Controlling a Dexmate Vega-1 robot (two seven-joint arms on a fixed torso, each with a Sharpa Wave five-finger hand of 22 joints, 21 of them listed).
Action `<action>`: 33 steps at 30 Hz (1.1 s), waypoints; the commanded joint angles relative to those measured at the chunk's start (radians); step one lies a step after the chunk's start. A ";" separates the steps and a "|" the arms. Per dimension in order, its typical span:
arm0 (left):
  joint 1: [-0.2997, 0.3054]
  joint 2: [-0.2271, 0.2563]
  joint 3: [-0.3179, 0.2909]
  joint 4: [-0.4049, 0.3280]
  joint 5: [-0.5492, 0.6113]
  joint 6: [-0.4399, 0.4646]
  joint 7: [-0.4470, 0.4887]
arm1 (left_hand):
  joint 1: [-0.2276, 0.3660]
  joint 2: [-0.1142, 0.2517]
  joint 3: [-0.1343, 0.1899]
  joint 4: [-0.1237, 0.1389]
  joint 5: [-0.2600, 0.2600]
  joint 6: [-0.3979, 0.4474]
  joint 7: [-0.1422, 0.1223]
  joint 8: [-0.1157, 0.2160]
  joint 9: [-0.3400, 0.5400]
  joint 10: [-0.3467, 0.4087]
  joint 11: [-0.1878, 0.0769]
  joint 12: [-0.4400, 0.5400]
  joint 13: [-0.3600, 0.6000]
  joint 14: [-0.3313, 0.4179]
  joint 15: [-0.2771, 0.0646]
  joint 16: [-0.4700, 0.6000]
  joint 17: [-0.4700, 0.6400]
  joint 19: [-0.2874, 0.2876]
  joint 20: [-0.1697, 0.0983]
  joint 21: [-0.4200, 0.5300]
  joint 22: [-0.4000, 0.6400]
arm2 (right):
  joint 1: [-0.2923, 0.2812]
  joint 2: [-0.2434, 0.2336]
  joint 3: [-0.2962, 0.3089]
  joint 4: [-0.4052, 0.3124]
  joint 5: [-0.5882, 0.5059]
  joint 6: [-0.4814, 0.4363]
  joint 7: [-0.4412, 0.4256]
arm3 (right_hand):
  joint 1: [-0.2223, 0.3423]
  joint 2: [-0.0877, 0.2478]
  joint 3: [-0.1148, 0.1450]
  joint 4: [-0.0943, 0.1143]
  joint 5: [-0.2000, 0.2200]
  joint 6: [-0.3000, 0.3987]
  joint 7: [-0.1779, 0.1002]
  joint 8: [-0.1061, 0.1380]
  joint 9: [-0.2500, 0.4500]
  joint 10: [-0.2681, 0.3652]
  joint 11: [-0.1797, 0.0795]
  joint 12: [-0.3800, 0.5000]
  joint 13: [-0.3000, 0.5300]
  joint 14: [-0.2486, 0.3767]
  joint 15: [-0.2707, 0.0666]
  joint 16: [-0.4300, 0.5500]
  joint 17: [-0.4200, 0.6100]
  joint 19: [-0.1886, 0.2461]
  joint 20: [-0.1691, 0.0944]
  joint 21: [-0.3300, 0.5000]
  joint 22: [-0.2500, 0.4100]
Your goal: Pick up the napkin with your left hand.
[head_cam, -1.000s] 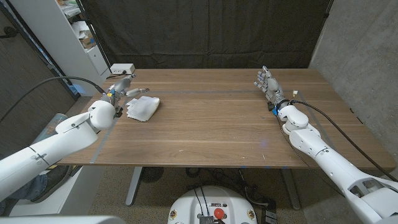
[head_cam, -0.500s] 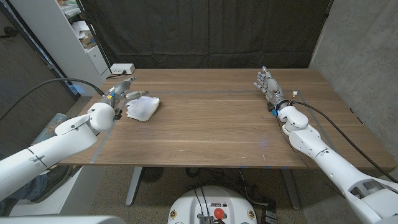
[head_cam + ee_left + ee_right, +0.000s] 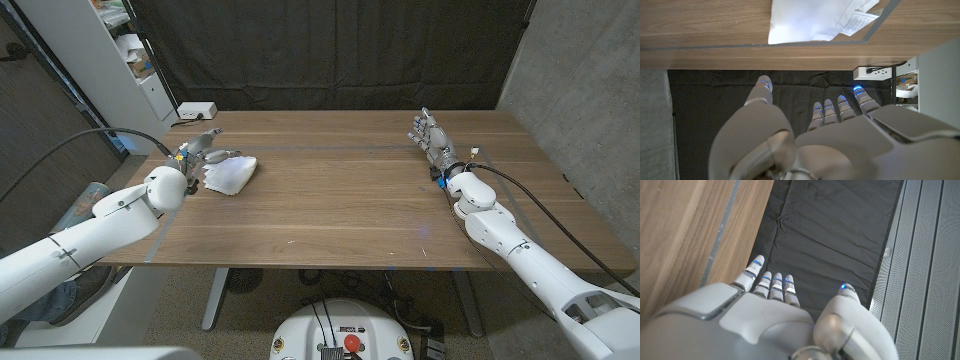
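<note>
A wooden table stretched across the scene before a black curtain. Near its left edge lay a crumpled white napkin. The robot's left hand reached in from the left, its fingers spread by the napkin's far left edge, holding nothing. At the table's right side, the right hand stood with fingers apart, empty. A small white box sat at the far left corner

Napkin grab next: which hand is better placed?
Left. The left hand is open right beside the napkin near the table's left edge. The right hand is open too, at the far side.
</note>
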 commanded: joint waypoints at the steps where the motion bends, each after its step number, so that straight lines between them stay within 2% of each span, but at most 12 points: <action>1: -0.039 -0.015 0.045 0.027 0.017 -0.009 -0.025 | 0.011 0.001 0.000 0.006 0.002 0.005 0.003 0.006 0.004 0.005 -0.001 0.007 0.001 0.009 0.005 0.008 0.002 0.005 0.003 -0.004 0.002 | -0.022 -0.017 0.012 -0.027 0.000 -0.006 -0.013 | 0.004 0.006 -0.002 -0.001 -0.002 0.009 -0.001 0.000 0.001 0.008 -0.002 -0.003 0.004 0.002 0.003 -0.003 0.002 0.006 -0.001 0.000 0.005; 12: -0.054 -0.022 0.059 0.064 0.007 -0.025 -0.037 | 0.015 0.001 -0.001 0.008 0.001 0.009 0.002 0.005 0.004 0.007 -0.003 0.007 0.001 0.010 0.004 0.008 0.002 0.005 0.002 -0.005 0.002 | -0.031 -0.020 0.010 -0.042 -0.002 -0.018 -0.024 | 0.004 0.006 -0.004 -0.001 -0.002 0.009 0.000 0.000 0.002 0.009 -0.003 -0.003 0.004 0.003 0.003 -0.003 0.002 0.006 0.000 0.000 0.005; 33: -0.093 -0.050 0.099 0.146 0.005 -0.086 -0.056 | 0.022 0.001 -0.004 0.013 -0.002 0.017 0.000 0.004 0.004 0.006 -0.004 0.007 0.002 0.011 0.005 0.007 0.002 0.006 0.002 -0.007 0.003 | -0.005 0.003 -0.009 -0.034 -0.025 -0.026 -0.043 | 0.004 0.007 -0.006 -0.002 -0.002 0.010 -0.001 0.000 0.002 0.009 -0.002 -0.003 0.004 0.003 0.003 -0.003 0.002 0.006 0.000 -0.001 0.005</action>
